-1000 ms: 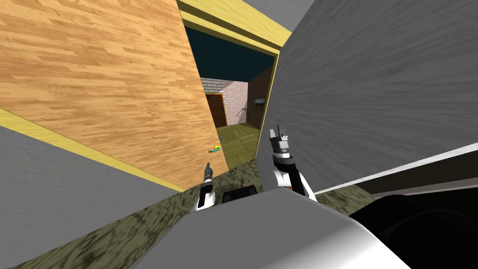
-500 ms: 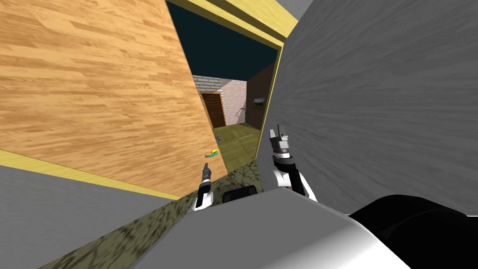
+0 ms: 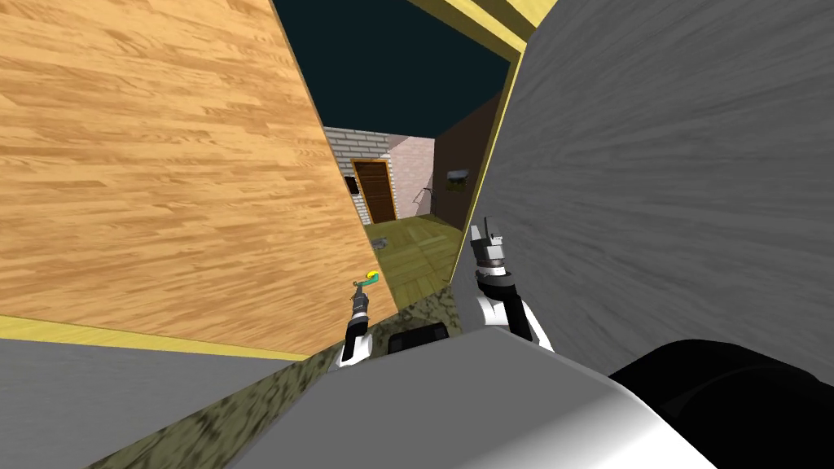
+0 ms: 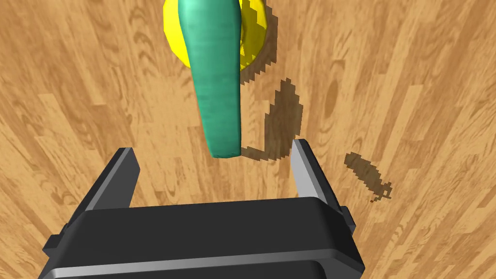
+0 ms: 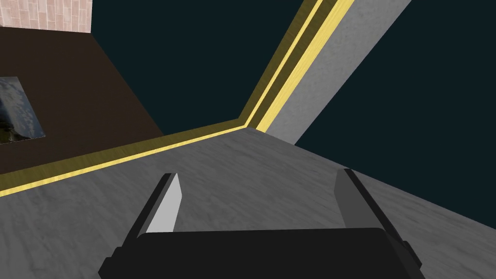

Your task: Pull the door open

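Note:
A light wooden door (image 3: 163,179) stands on the left. Its green lever handle (image 3: 365,281) on a yellow round plate sits near the door's free edge. In the left wrist view the green handle (image 4: 213,82) points down at my left gripper (image 4: 213,167), whose fingers (image 4: 302,167) stand open, the handle's tip just above the gap and touching neither. My left gripper (image 3: 358,291) sits just below the handle in the head view. My right gripper (image 3: 487,236) is raised by the grey wall, open and empty (image 5: 256,198).
A yellow door frame (image 3: 489,187) edges the opening; the grey wall (image 3: 668,179) lies close on the right. Through the gap lie a wooden floor (image 3: 415,252), a brick wall and a dark brown door (image 3: 376,190). Mottled green-brown floor (image 3: 212,407) lies under me.
I have moved, and the gap looks wider. My left gripper has come close to the handle. The right arm has held still.

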